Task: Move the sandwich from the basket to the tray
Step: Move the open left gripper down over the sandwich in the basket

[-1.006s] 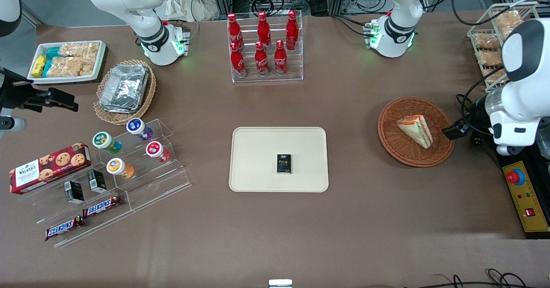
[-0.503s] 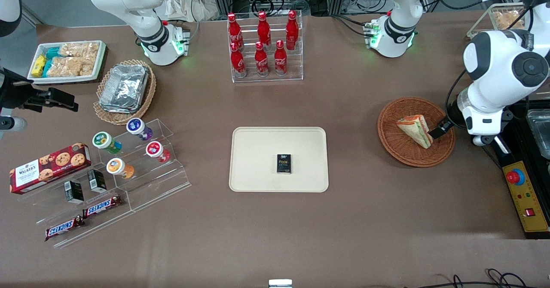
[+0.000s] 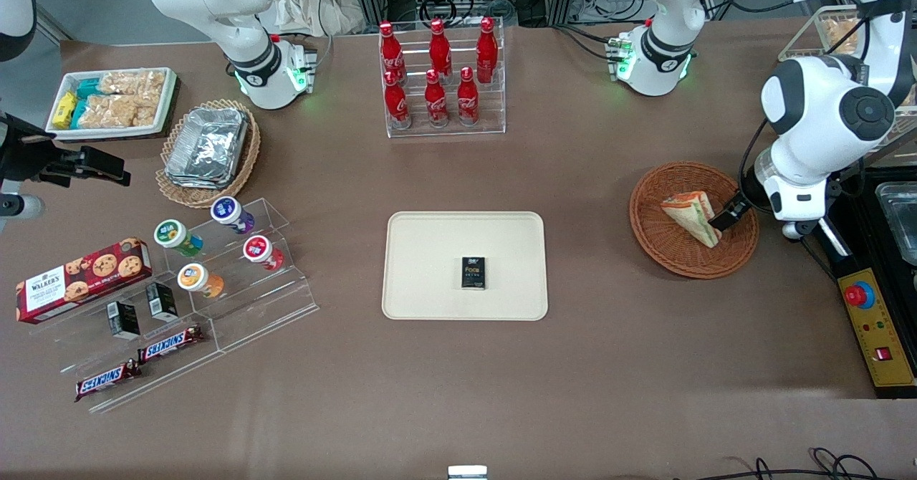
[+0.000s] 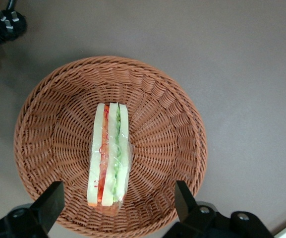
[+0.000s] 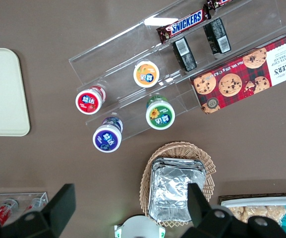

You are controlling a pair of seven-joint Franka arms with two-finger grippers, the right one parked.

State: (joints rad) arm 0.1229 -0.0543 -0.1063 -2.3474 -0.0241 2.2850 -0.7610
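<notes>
The left arm has swung in from the working arm's end of the table since a second ago, and its gripper (image 4: 117, 208) now hangs over the basket (image 3: 663, 247) rather than outside its rim, a touch closer in than half a second back. The fingers (image 4: 47, 206) stand wide apart, one to each side of the sandwich (image 4: 109, 153), holding nothing. The sandwich itself has not shifted: it lies inside the round, shallow basket, a wedge of pale bread in clear film, its cut edge showing stripes of white, orange-red and green. The basket is reddish-brown wicker, tightly woven in ribs that fan out from the centre to a thicker rim. Nearer the middle of the table sits the tray (image 3: 430, 247), flat, cream-beige, matte, rectangular with rounded corners and a low lip; a small black box (image 3: 473, 273) rests on it, as before. The tabletop (image 3: 587, 365) is a plain brown, smooth-looking surface, and basket and tray are well apart on it.
</notes>
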